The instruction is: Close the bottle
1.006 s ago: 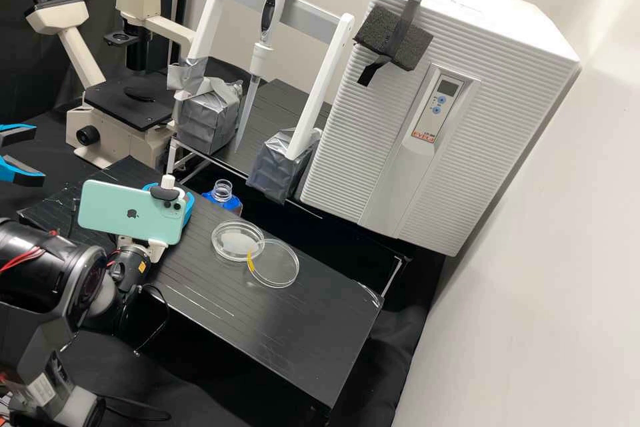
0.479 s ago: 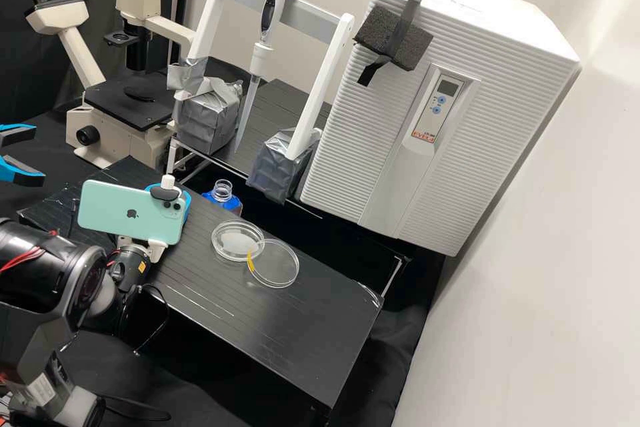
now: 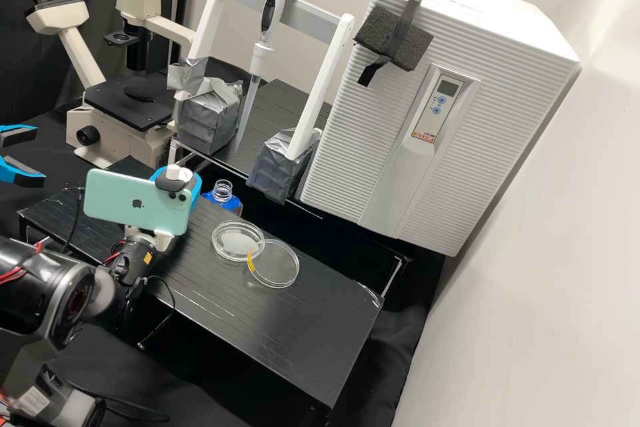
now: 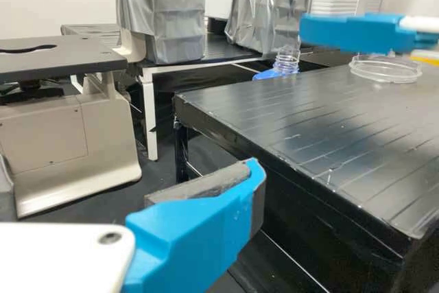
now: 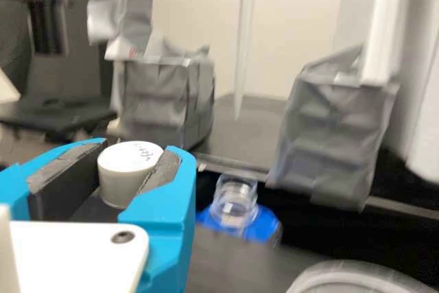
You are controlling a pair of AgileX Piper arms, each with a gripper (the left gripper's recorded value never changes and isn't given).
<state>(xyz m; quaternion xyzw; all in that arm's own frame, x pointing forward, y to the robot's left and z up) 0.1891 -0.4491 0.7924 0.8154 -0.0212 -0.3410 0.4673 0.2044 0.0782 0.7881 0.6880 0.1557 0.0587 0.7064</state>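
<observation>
A small clear bottle (image 3: 223, 191) with a blue lower part stands open at the far edge of the black bench (image 3: 300, 320). My right gripper (image 3: 177, 181) hovers just left of it, shut on a white cap (image 3: 177, 173). In the right wrist view the cap (image 5: 130, 159) sits between the blue fingers (image 5: 168, 190), with the open bottle neck (image 5: 235, 200) beyond and lower. My left gripper (image 3: 19, 155) stands open off the bench's left end, nothing between its fingers (image 4: 206, 224). From there the bottle (image 4: 287, 61) shows far across the bench.
Two clear petri dishes (image 3: 237, 239) (image 3: 273, 263) lie mid-bench. Behind the bottle a pipette (image 3: 257, 60) hangs in a white stand with taped grey feet (image 3: 280, 163). A microscope (image 3: 113, 100) stands far left, a white ribbed unit (image 3: 433, 113) right. A mint phone (image 3: 133, 203) rides the right arm.
The right arm has risen and shifted a little toward the bottle, carrying the cap. The left gripper has stayed put.
</observation>
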